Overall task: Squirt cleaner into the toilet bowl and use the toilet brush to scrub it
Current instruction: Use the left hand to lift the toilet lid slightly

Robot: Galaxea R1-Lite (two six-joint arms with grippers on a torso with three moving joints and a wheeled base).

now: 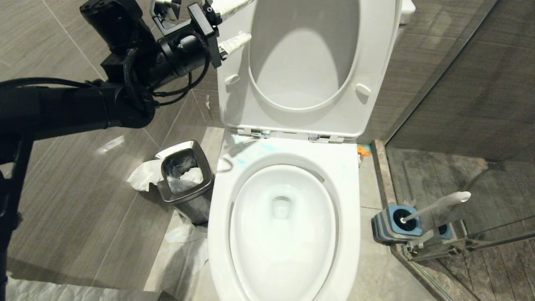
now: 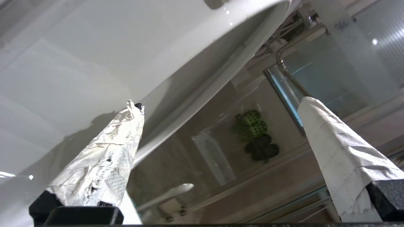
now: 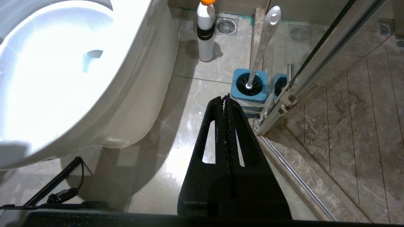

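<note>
Left pincer [image 1: 236,25] is raised beside the upright seat and lid [image 1: 292,113], its two paper-wrapped fingers [image 2: 104,157] spread wide apart with nothing between them; the near fingertip sits right at the edge of the white lid, though contact cannot be confirmed. Below it, the toilet bowl [image 1: 347,200] stands open, and faint pale-blue streaks of cleaner [image 1: 250,156] mark the porcelain ledge behind the rim. On the floor to the robot's left of the bowl a small chrome waste bin [image 1: 184,175] holds crumpled paper, with more paper lying around it. Right pincer [image 3: 226,104] hangs low over the floor tiles on the other side, its black fingers pressed together and empty. Just ahead of it the toilet brush [image 3: 263,37] stands in its blue holder [image 3: 249,85] beside the glass shower door, and a white bottle with an orange cap [image 3: 205,31] stands farther on, near the bowl's base.
</note>
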